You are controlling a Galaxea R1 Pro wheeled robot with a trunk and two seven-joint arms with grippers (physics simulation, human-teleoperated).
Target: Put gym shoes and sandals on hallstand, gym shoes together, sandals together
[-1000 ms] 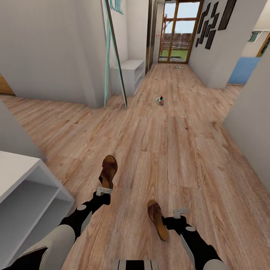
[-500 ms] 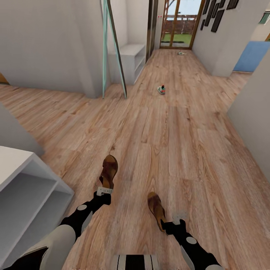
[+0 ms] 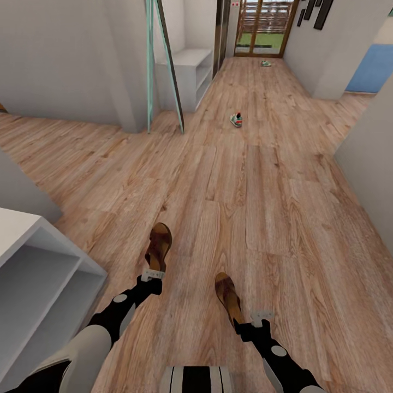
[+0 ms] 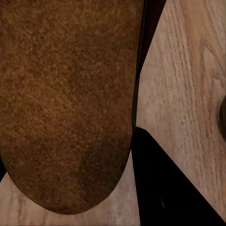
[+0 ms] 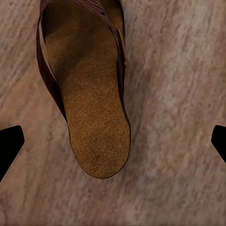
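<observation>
On the wood-plank corridor floor (image 3: 262,180), seen from the head camera, one brown sandal lies just ahead of the arms; another is held up off the planks. The left gripper (image 3: 153,274) pinches the heel of the left sandal (image 3: 159,244), whose toe points away from the robot. The right gripper (image 3: 261,317) sits just beside the heel of the right sandal (image 3: 227,297). One gym shoe (image 3: 236,119) lies farther down the corridor, and a second gym shoe (image 3: 265,63) lies well beyond it, near the glass door (image 3: 266,24). A white open-shelved unit (image 3: 33,284) stands at the robot's left; another white shelf unit (image 3: 188,76) stands against the far wall.

Left wrist view: the mottled footbed of the sandal (image 4: 66,99) looms very close, with a dark finger (image 4: 165,183) beside its edge.

Right wrist view: the other sandal (image 5: 87,89) lies flat on the planks. The dark fingertips (image 5: 9,141) stand spread wide, well clear of its heel on either side.
</observation>
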